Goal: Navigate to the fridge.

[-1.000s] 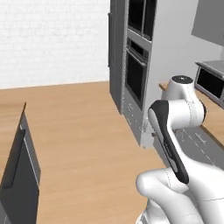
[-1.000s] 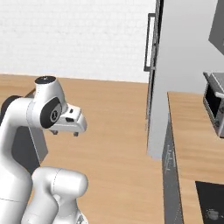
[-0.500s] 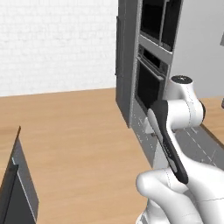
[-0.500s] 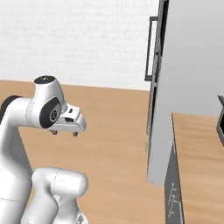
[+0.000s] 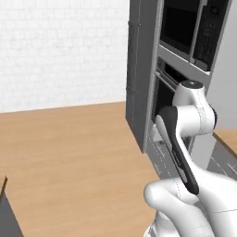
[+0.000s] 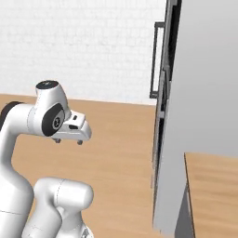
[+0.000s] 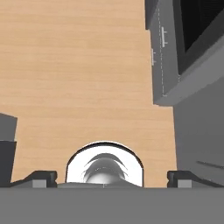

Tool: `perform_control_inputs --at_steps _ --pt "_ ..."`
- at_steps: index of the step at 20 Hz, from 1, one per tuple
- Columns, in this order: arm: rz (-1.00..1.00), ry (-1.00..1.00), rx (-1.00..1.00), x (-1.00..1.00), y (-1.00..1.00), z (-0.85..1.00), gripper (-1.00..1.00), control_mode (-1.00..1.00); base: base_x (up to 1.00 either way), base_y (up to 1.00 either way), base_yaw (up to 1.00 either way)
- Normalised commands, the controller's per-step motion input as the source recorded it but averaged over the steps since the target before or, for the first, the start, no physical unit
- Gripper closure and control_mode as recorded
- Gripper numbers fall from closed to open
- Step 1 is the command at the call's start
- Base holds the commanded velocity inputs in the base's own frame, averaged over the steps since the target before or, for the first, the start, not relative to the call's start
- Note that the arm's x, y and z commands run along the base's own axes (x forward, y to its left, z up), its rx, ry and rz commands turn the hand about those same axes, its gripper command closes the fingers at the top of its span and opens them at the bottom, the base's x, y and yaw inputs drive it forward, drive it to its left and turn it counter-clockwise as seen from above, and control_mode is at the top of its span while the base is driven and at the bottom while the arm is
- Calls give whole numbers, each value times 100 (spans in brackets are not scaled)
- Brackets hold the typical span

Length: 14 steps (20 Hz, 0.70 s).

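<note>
The gripper [image 7: 112,177] is hanging folded over bare wooden floor [image 5: 69,152], its fingertips [image 7: 41,177] sitting spread wide with nothing between them. The fridge [image 5: 139,78] is standing just ahead on the right, against the white brick wall [image 5: 60,51], with the oven column [image 5: 185,51] beside it.

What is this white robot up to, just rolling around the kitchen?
It is driving across the wooden floor toward the fridge, carrying nothing. Its arm is folded up over the base, with the fingers pointing down at the bare floor. Right beside it stands the tall grey column with the dark-glass ovens, and the fridge is the grey unit just past that, whose dark bar handle sticks out in the right base view. It is close, but not yet squarely in front of the fridge.
</note>
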Motion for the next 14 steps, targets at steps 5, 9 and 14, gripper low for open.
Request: perform_control_inputs --at_steps 5,9,14 --pt "0 0 0 0 0 0 -100 100 100 13 -17" --pt "0 0 0 0 0 0 -100 100 100 32 -26" --pt "0 0 0 0 0 0 -100 100 100 44 -28"
